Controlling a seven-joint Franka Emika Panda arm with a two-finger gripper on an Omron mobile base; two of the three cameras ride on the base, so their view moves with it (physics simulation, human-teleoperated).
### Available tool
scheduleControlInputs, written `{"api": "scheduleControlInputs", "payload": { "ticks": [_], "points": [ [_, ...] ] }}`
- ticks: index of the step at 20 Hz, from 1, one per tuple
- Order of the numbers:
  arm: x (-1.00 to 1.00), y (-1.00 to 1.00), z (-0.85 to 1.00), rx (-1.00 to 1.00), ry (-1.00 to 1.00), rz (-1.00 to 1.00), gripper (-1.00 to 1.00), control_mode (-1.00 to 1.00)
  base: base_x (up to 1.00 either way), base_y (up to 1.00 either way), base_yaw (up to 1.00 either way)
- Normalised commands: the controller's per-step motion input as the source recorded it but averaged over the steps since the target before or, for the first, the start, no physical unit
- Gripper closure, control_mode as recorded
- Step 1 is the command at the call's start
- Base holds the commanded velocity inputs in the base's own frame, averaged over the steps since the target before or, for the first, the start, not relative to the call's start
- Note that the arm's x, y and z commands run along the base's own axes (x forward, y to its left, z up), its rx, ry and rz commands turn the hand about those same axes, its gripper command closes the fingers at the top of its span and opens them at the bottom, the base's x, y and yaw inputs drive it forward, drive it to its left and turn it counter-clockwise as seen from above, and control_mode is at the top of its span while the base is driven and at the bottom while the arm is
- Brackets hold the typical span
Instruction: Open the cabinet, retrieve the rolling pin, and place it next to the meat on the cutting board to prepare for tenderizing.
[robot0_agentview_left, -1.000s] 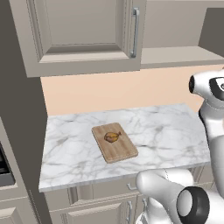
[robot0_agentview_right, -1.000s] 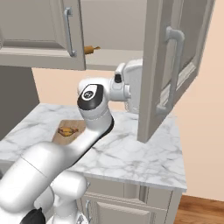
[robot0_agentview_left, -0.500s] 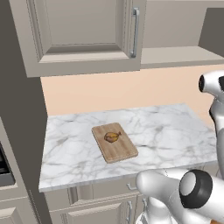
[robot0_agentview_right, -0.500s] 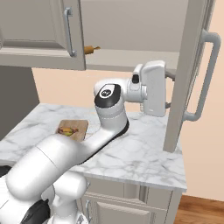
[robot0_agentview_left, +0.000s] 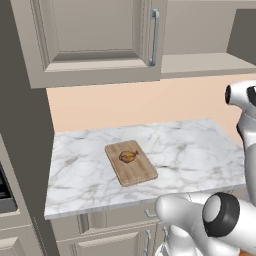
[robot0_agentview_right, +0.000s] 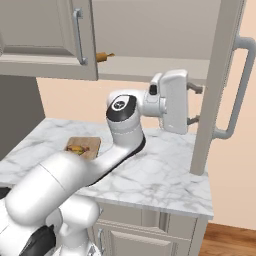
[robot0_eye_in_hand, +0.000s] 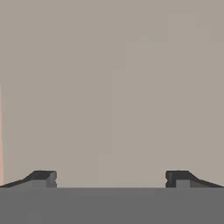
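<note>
Beige-grey panelling marks the large wall cabinet (robot0_agentview_right: 45, 35), whose left recessed-panel door (robot0_agentview_left: 95, 40) sits shut with its long silver bar handle (robot0_agentview_left: 155, 35) upright, while the right door (robot0_agentview_right: 220, 85) stands swung wide, edge-on to the right base view, its own bar handle (robot0_agentview_right: 240, 90) facing outward. Below spreads the white marble counter with grey veining (robot0_agentview_left: 195, 155), backed by a peach wall. The white arm with dark joints (robot0_agentview_right: 125, 135) rises from the base and reaches up toward the open side of the cabinet, its hand just beside the inner face of the swung door. On the counter lies the flat light-brown wooden cutting board with rounded corners (robot0_agentview_left: 135, 170), and on its far half sits the small golden-brown lump of meat (robot0_agentview_left: 128, 157). The two-finger gripper (robot0_agentview_right: 194, 104) has its jaws spread wide with nothing between them; in the hand view the dark fingertips (robot0_eye_in_hand: 43, 177) stand far apart before a plain beige-grey surface. Smallest, the brown wooden rolling pin (robot0_agentview_right: 104, 56) lies on the cabinet shelf, poking out past the edge of the shut door, well apart from the gripper.
</note>
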Motion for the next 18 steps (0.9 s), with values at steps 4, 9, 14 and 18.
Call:
{"api": "scheduleControlInputs", "payload": {
  "ticks": [4, 9, 14, 18],
  "points": [
    [-0.5, 0.8, 0.02, 0.03, -0.11, 0.0, -1.0, -1.0, 0.0, 0.0, 0.0],
    [-0.52, 0.89, 0.21, 0.08, -0.27, 0.0, -1.0, -1.0, 0.0, 0.0, 0.0],
    [-0.58, 0.77, 0.44, 0.13, -0.39, 0.0, -1.0, -1.0, 0.0, 0.0, 0.0],
    [-0.52, 0.64, 0.43, 0.15, -0.34, 0.0, -1.0, -1.0, 0.0, 0.0, 0.0]
  ]
}}
